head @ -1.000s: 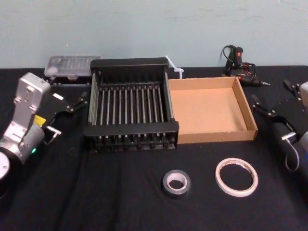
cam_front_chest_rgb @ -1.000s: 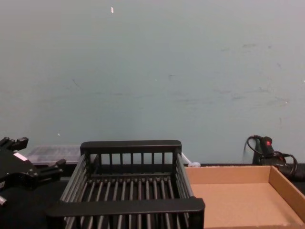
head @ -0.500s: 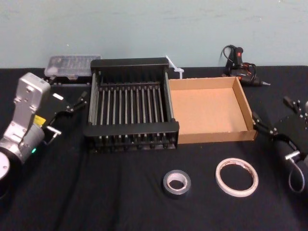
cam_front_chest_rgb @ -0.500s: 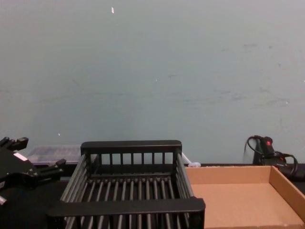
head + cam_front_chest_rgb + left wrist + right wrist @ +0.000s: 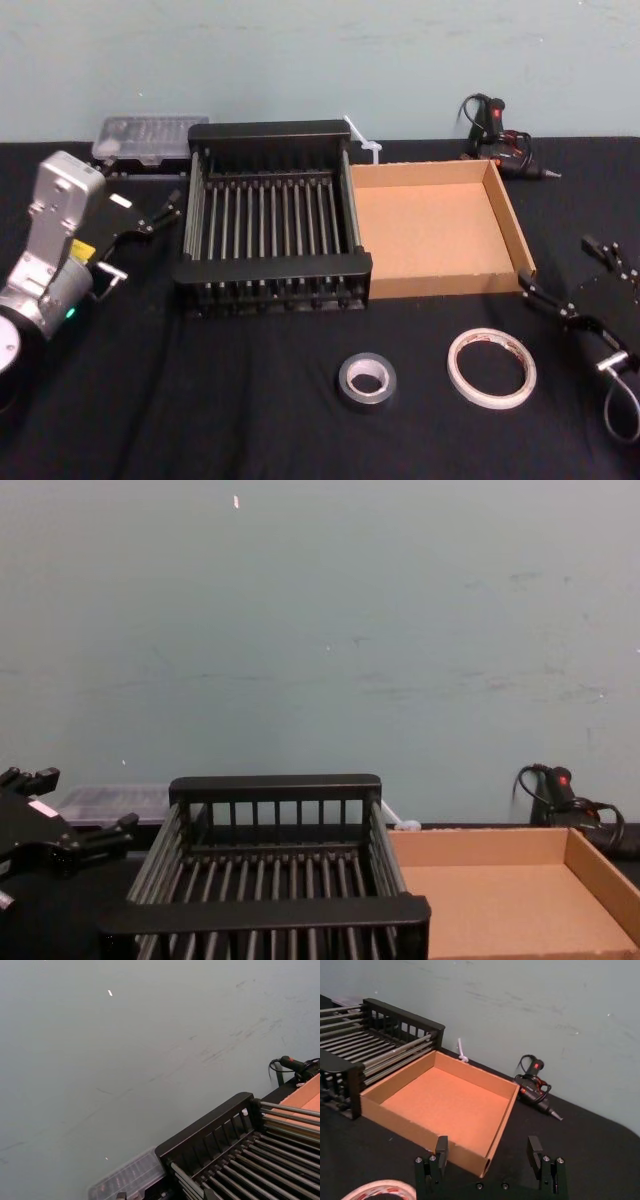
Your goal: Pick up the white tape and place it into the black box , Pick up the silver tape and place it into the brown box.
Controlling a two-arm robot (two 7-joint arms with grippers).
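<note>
White tape (image 5: 491, 367) lies flat on the black cloth (image 5: 250, 400) in front of the brown box (image 5: 435, 232), silver tape (image 5: 366, 380) just left of it, both untouched; black box (image 5: 270, 228) abuts the brown box's left wall. Right gripper (image 5: 570, 282), fingers spread, has moved toward the front since half a second ago, now just right of the white tape; left gripper (image 5: 150, 212) unchanged, open beside the black box. Right wrist view catches the tape's edge (image 5: 379, 1189) beside its fingers (image 5: 441, 1148); chest view shows the pale green wall (image 5: 320, 630).

2 tape rolls: 1 white tape (image 5: 491, 367), 1 silver tape (image 5: 366, 380). 2 boxes: 1 black box (image 5: 272, 271), 1 brown box (image 5: 455, 282). Also 1 clear plastic case (image 5: 148, 137), 1 glue gun (image 5: 497, 138).
</note>
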